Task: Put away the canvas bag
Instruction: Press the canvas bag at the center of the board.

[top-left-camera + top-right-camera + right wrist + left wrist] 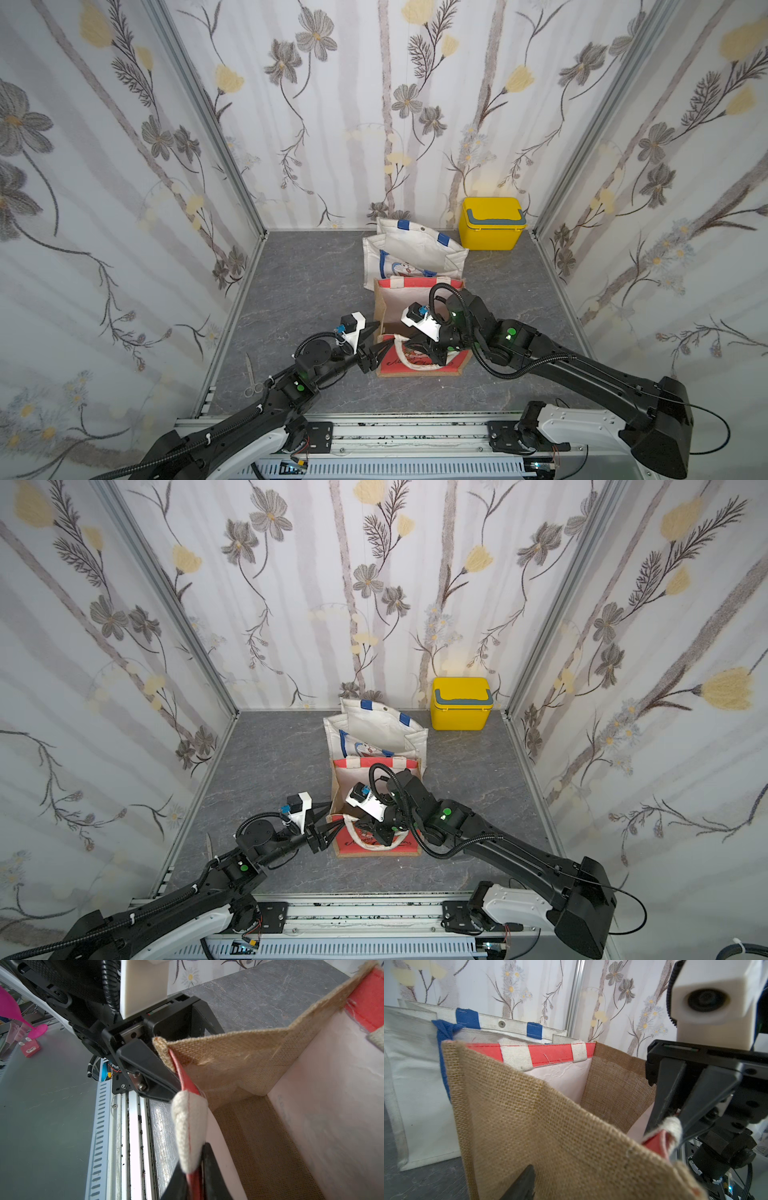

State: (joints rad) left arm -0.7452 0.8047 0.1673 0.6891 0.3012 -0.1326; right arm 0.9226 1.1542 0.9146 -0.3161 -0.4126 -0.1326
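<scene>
While right hand [674,1115] pinches red rim [654,1144], burlap bag [529,1115] stands open, pink-lined.

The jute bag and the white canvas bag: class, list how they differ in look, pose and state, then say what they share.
The jute bag is brown with a red rim; the white canvas bag has blue handles and a cartoon print.
The jute bag stands nearer the robot, the white canvas bag behind it.
The right claw grips the jute bag's rim; no claw touches the white canvas bag.
Both are handled totes on the table.
</scene>
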